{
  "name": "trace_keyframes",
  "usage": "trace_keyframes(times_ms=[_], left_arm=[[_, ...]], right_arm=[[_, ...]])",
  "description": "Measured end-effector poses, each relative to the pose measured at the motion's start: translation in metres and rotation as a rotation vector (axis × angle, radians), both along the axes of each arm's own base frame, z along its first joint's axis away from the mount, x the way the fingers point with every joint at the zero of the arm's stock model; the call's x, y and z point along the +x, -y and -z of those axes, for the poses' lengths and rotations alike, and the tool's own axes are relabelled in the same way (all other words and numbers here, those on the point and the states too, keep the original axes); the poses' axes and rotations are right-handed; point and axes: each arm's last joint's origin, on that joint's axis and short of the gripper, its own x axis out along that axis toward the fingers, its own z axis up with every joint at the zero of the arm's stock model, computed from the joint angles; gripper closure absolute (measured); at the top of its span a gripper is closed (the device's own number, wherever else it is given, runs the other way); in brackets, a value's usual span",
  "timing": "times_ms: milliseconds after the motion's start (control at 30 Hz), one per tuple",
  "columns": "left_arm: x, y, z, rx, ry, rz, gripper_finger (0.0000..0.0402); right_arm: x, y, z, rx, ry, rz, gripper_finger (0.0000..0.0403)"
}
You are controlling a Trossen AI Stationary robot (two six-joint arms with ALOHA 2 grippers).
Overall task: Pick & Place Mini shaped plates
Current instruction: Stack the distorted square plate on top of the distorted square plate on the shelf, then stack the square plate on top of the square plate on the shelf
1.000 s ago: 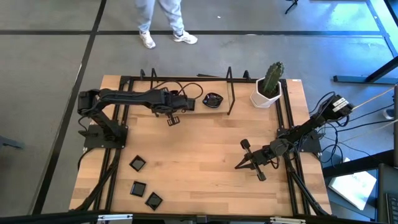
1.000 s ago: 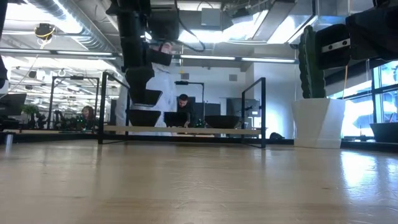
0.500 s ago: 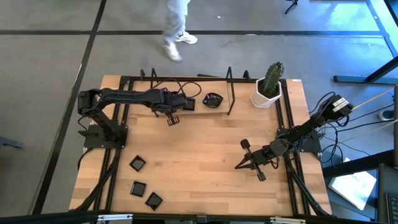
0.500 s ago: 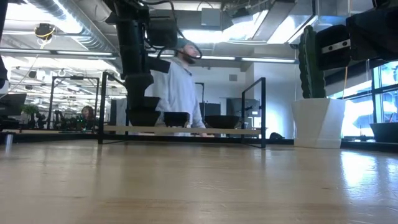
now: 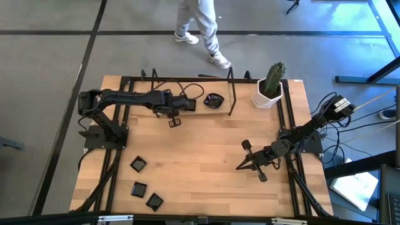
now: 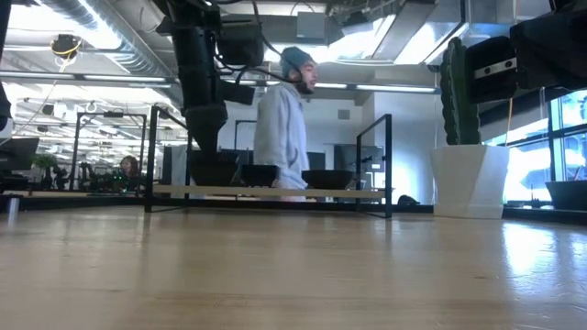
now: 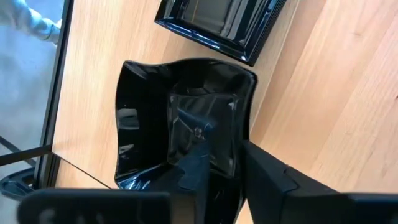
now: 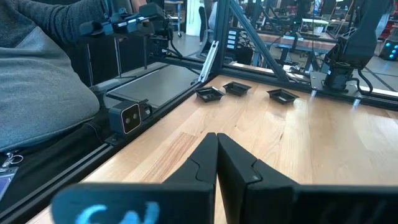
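My left gripper (image 5: 174, 119) stands open at the far left-centre, slanting down over a glossy black wavy-edged plate (image 7: 180, 124). That plate lies low by the table; in the low view it (image 6: 213, 170) merges with a dark dish under it. A raised-rim square plate (image 7: 217, 18) lies just beyond. More black plates (image 5: 214, 100) sit by the far rail. Three square plates (image 5: 138, 164) (image 5: 139, 189) (image 5: 154, 201) lie flat near the front left corner. My right gripper (image 5: 238, 168) waits shut at the right, well above bare wood. My left gripper has one finger (image 7: 198, 169) inside the wavy plate and the other (image 7: 273, 183) outside its rim (image 7: 241, 146), coming slanting from above. Whether either finger touches the rim I cannot tell. The plate lies level below, not lifted.
A white pot with a cactus (image 5: 270, 87) stands at the far right corner. Black upright rails (image 5: 231, 94) run along the far edge. A person (image 6: 282, 128) walks behind the table. The middle of the wooden top (image 5: 206, 150) is bare.
In the low view the black plate under my left gripper has come down from a little above onto the dark dish below it. The person behind the table has walked toward the right.
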Motion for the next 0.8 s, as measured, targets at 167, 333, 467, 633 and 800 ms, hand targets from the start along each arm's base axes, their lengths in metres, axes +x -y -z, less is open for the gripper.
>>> trace_keyframes(times_ms=[167, 333, 467, 633, 800], left_arm=[[0.0, 0.0, -0.001, 0.002, -0.008, 0.017, 0.0288], [0.007, 0.002, -0.015, -0.029, 0.031, 0.036, 0.026], [0.01, 0.008, -0.028, -0.03, 0.023, 0.056, 0.0245], [0.009, 0.021, -0.053, -0.078, -0.004, 0.07, 0.0238], [-0.009, 0.064, -0.105, -0.014, 0.094, 0.148, 0.0255]], right_arm=[[0.0, 0.0, 0.0, 0.0, 0.0, 0.0, 0.0393], [0.0, 0.0, 0.0, 0.0, 0.0, 0.0, 0.0393], [0.0, 0.0, 0.0, 0.0, 0.0, 0.0, 0.0393], [0.0, 0.0, 0.0, 0.0, 0.0, 0.0, 0.0393], [0.0, 0.0, 0.001, -0.007, -0.005, -0.001, 0.0393]])
